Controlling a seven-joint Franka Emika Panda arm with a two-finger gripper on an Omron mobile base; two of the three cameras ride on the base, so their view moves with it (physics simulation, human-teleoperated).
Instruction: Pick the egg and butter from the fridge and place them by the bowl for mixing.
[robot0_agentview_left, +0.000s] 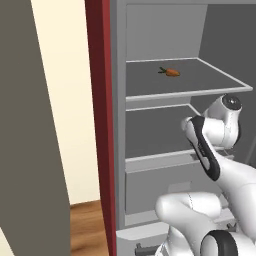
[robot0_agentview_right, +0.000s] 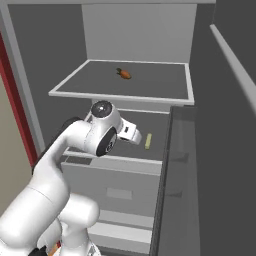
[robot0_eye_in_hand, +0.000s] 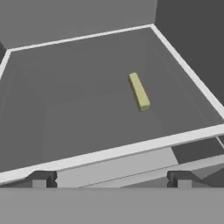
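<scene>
The fridge (robot0_agentview_left: 120, 150) stands open, grey inside with pale-edged shelves. A yellow stick of butter (robot0_eye_in_hand: 139, 92) lies on the middle shelf (robot0_eye_in_hand: 87, 127), right of its centre; the right base view has the butter (robot0_agentview_right: 148, 141) just right of my hand. My gripper (robot0_eye_in_hand: 111, 179) hovers at the shelf's front edge, short of the butter, open wide with nothing between its fingertips (robot0_eye_in_hand: 41, 179). The egg and the bowl are out of view.
An orange carrot (robot0_agentview_left: 170, 72) with a green top lies on the upper shelf (robot0_agentview_right: 120, 95). A grey drawer (robot0_agentview_right: 120, 190) closes the fridge's bottom. The open fridge door (robot0_agentview_right: 220, 150) stands close on the right. A dark red cupboard panel (robot0_agentview_left: 100, 125) borders the fridge on the left.
</scene>
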